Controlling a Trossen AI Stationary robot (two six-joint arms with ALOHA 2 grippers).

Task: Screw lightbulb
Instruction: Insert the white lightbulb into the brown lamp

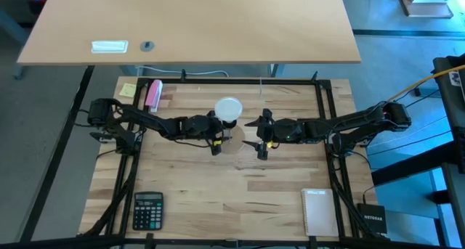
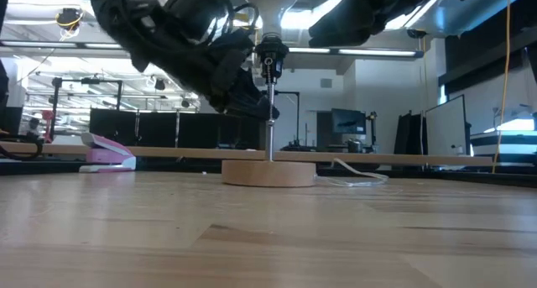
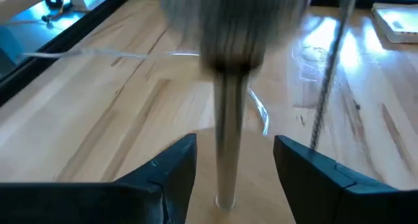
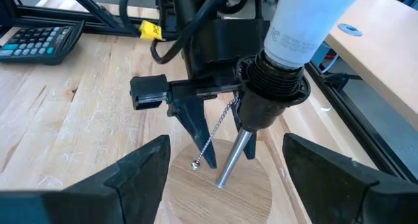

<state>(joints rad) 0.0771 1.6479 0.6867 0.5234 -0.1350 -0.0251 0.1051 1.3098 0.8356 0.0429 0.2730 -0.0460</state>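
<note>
Upright, the white lightbulb (image 4: 307,21) sits in its black socket (image 4: 271,93), both grippers' fingers spread, empty.

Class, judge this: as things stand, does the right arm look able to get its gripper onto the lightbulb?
Probably yes. The right gripper is open and faces the lightbulb with nothing between them; the left gripper sits lower, around the metal stem.
</note>
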